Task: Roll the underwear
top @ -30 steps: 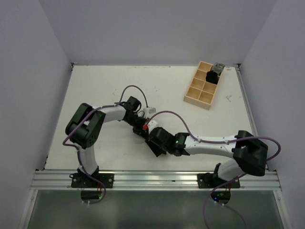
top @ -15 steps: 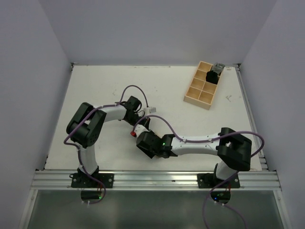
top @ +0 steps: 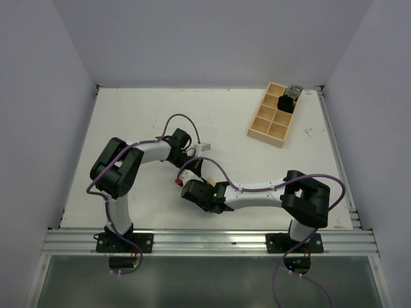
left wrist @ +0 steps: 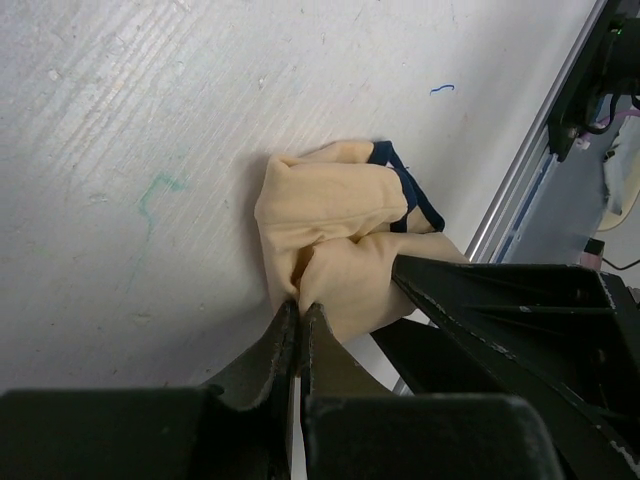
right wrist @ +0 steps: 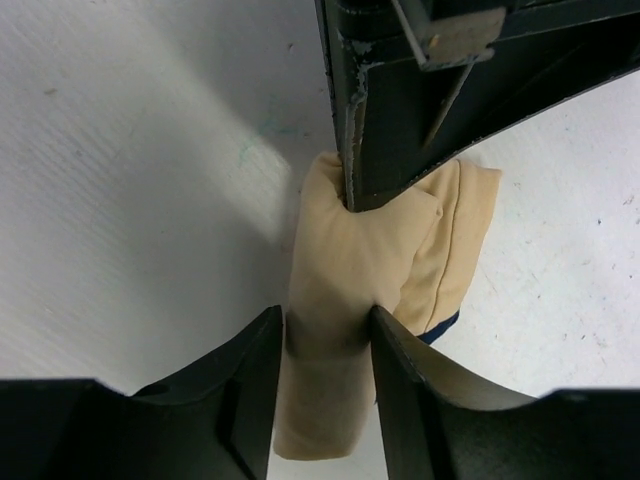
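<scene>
While the left gripper (left wrist: 300, 308) pinches shut on a fold of the crumpled tan-beige fabric underwear (left wrist: 335, 215) with dark trim, the right gripper (right wrist: 327, 322) clamps the bundle's opposite end. It lies on the white table (left wrist: 120, 120), slightly toward 7 o'clock from centre.

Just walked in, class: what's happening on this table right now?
Two robot arms are working one small tan fabric underwear with dark trim, bunched on the white table. The left pincer is shut on one edge of it. The right pincer straddles the other end, its fingers against the fabric on both sides. It is a loose bundle, not yet a neat roll.
</scene>
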